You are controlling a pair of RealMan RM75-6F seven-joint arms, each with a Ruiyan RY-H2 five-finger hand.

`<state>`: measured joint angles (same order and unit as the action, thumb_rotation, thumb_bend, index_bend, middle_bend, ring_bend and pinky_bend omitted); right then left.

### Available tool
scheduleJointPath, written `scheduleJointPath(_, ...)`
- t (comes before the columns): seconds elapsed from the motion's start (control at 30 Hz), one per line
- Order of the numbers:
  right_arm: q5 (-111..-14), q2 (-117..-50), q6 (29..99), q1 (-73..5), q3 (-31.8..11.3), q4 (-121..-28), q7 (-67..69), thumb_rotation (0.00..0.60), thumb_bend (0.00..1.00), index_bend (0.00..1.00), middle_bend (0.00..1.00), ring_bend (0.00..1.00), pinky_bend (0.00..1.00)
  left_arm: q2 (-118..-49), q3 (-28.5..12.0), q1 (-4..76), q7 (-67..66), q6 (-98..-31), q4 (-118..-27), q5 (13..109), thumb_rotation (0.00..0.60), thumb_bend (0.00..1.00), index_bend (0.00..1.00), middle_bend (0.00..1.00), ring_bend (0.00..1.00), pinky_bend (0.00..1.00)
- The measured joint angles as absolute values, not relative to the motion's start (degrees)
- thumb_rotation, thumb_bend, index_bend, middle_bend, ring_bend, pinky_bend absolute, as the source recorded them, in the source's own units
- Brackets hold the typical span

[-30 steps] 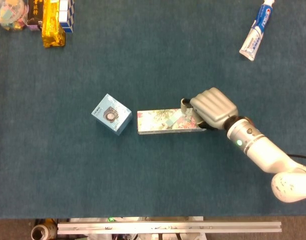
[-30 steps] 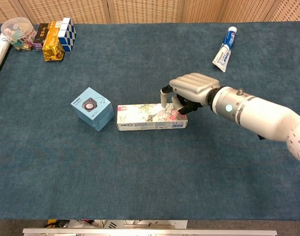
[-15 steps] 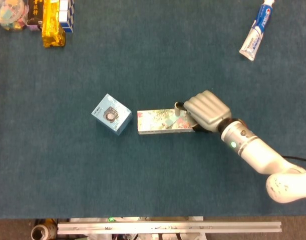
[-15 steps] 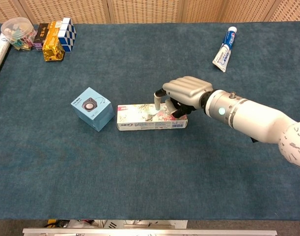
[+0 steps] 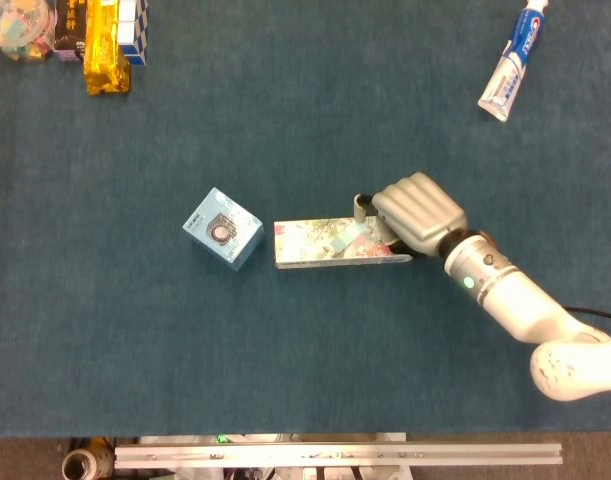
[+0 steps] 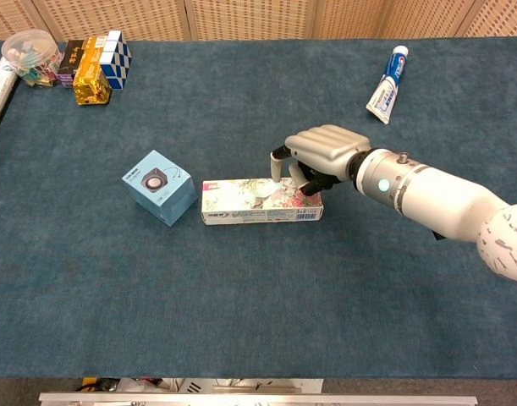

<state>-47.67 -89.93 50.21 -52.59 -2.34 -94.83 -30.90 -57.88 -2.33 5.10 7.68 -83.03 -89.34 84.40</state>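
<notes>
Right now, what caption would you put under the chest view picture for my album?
The right hand rests its fingers on a flowery long box beside a blue cube box.

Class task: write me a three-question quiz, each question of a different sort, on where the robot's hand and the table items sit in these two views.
1. True or false: the right hand is over the right end of the floral box.
2. Which item lies just left of the floral box? A) toothpaste tube B) light blue cube box C) gold packet
3. Fill in: the toothpaste tube lies at the far ____ of the table.

Key: 1 true. 2 B, the light blue cube box; the gold packet lies far left at the back. 3 right.
</notes>
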Motion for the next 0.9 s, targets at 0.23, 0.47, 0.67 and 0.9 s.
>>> scheduleJointPath(0.23,-48.54,-89.91,50.26,-52.40,-2.58,-95.13,-30.20,0.600,1.00,0.38,1.00,1.00,1.00,-57.90,-2.38,5.04,7.82,-83.06,-89.18,84.29,0.600,0.34,0.13,0.36,0.40,0.44)
scheduleJointPath(0.47,-49.13,-90.35,49.69,-52.51,-2.40,-95.32,-30.06,0.600,1.00,0.38,1.00,1.00,1.00,-57.85,-2.37,5.04,7.78,-82.94,-89.19,84.22,0.600,0.34,0.13,0.36,0.40,0.44)
scheduleJointPath(0.67,-48.30,-91.16,49.60,-52.85,-2.48,-94.27,-30.65,0.600,1.00,0.38,1.00,1.00,1.00,-57.81,-2.33,4.97,7.66,-82.88,-89.27,84.08,0.600,0.34,0.13,0.36,0.40,0.44)
scheduleJointPath(0.9,-47.95,-91.02,49.95,-52.78,-2.51,-94.00,-30.88,0.600,1.00,0.38,1.00,1.00,1.00,-57.84,-2.38,4.99,7.75,-82.78,-89.13,83.99,0.600,0.34,0.13,0.36,0.40,0.44)
